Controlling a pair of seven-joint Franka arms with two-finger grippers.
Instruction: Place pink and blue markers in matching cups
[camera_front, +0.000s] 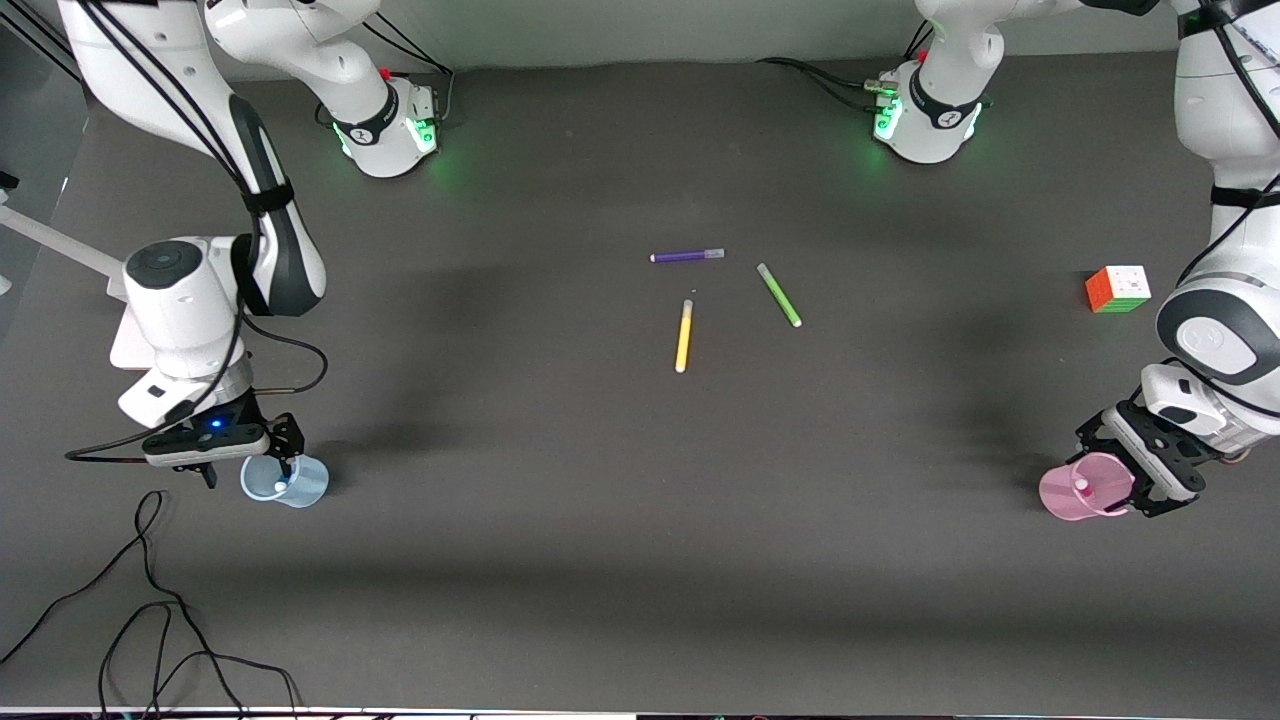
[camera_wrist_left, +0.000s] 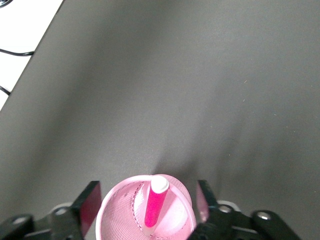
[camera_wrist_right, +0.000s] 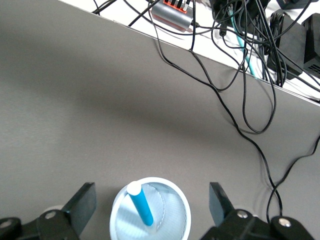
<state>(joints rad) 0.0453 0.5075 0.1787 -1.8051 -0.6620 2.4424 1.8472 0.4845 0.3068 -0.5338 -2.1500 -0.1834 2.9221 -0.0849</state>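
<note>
At lower left of the front view, our right hand (camera_front: 250, 470) is hanging over the pale blue cup (camera_front: 285, 482), fingers (camera_wrist_right: 82, 202) spread wide around its rim and gripping nothing; the blue marker (camera_wrist_right: 140, 204) is leaning inside. At lower right, our left hand (camera_front: 1135, 480) is straddling the pink cup (camera_front: 1082, 488), fingers (camera_wrist_left: 89, 205) wide either side, the pink marker (camera_wrist_left: 155, 207) standing in it. Mid-counter (camera_front: 560, 560), purple (camera_front: 687, 256), green (camera_front: 779, 295) and yellow (camera_front: 684, 336) pens are lying loose; a puzzle cube (camera_front: 1118, 289) is sitting at right.

Right pincer (camera_front: 285, 470) over the blue cup (camera_front: 285, 481); left pincer (camera_front: 1135, 480) over the pink cup (camera_front: 1085, 487).
</note>
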